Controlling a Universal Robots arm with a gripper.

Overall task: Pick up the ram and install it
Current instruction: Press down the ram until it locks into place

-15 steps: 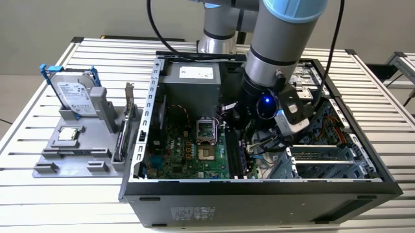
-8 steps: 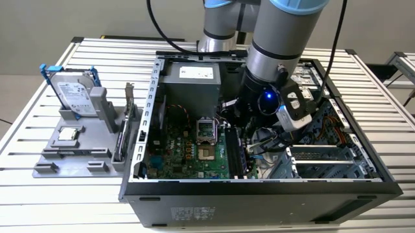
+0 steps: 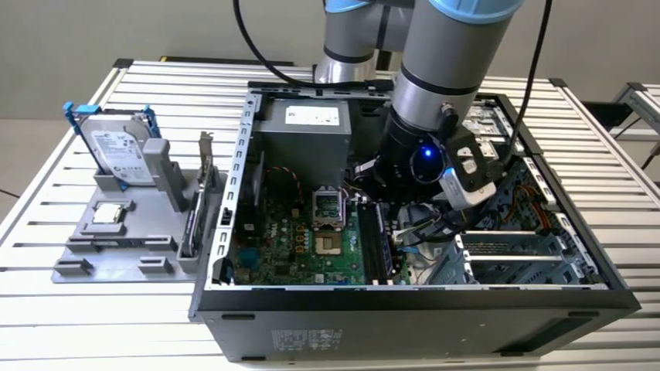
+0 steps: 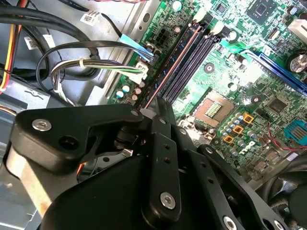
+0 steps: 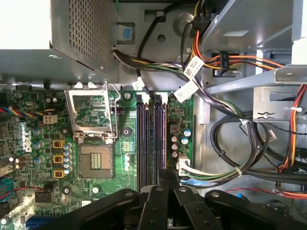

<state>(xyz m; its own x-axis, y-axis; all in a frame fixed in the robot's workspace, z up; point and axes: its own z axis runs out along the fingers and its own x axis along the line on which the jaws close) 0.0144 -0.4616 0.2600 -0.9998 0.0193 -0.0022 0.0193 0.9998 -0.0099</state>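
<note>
The ram [image 4: 175, 63] is a thin dark stick seen edge-on, running along the row of dark memory slots [image 4: 194, 60] on the green motherboard [image 4: 249, 81]. My gripper [image 4: 156, 108] is shut on its near end. In the first wrist view the ram [image 5: 153, 139] lies in line between the slots, and the gripper [image 5: 160, 175] sits right over it. In the exterior view the arm's wrist [image 3: 413, 166] reaches down into the open computer case [image 3: 413, 297], with the ram [image 3: 373, 239] upright at the slots. Whether it is seated I cannot tell.
An open processor socket [image 5: 96, 158] lies beside the slots. Cable bundles [image 5: 230, 143] crowd the other side, and a grey power supply [image 3: 309, 127] is at the case's back. Outside, at the exterior view's left, a grey holder [image 3: 124, 232] carries a hard drive [image 3: 116, 151] and an expansion card [image 3: 204, 193].
</note>
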